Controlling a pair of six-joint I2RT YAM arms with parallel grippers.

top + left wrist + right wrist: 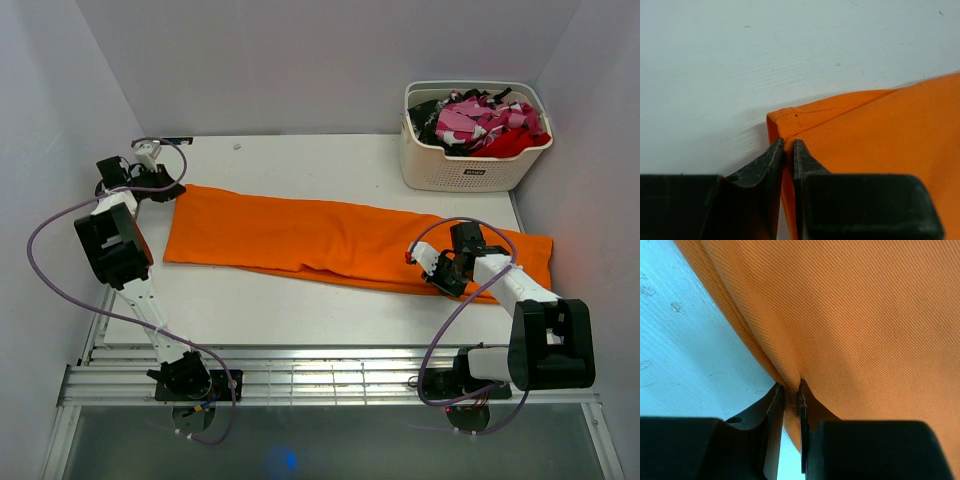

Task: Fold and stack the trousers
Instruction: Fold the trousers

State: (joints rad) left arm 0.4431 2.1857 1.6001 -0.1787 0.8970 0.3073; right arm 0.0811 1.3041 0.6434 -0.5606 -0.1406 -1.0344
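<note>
From above only: long bright-orange cloth trousers (330,238) flat across white tabletop (300,160), 9 to 3 o'clock, arms bent low toward either end. Left wrist: left gripper (788,145) pinching stitched corner. Right wrist: right gripper (790,387) nipping folded edge, 6 o'clock.

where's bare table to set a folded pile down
Widest bare table: far strip between the trousers and back wall, left of the basket. Also the near strip between trousers and table edge. Crowded: basket corner, trouser ends by left arm and right arm.
</note>
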